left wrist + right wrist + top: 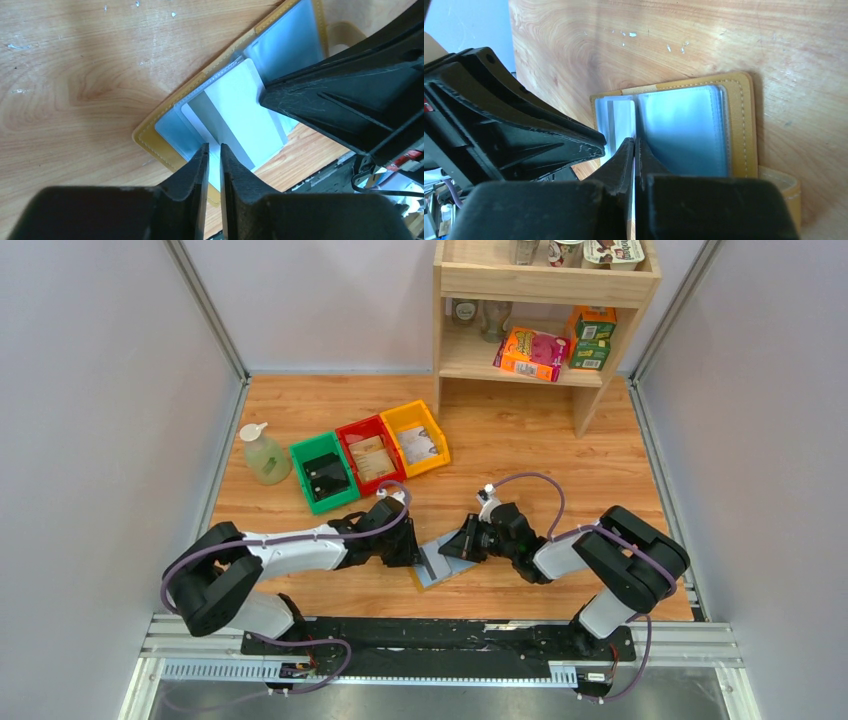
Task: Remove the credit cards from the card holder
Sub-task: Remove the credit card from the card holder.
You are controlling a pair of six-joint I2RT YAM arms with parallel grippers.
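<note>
The mustard-yellow folding card holder [437,568] lies wide open and flat on the wooden bench [520,440], down at 6 o'clock by the near edge, right between the two arms. Pale blue-grey pockets face up, and a thin whitish card with a grey stripe [240,115] sticks partway out of one of them. The left gripper [214,150] comes in from 9 o'clock, its fingers a narrow slit apart over the card's free end; whether they actually touch it, I cannot tell. From 3 o'clock the right gripper [634,145] is fully closed, tips down at the card holder's centre fold, and it's unclear whether anything is nipped between them.

Out toward 10 and 11 o'clock from the card holder sit three plastic bins in a row: green [299,462], red [358,424] and yellow [410,406]. A pale green soap bottle with a white pump [263,455] stands just beyond the green one. At 1 o'clock rises a light wooden shelf unit [545,280] stacked with boxes and jars.
</note>
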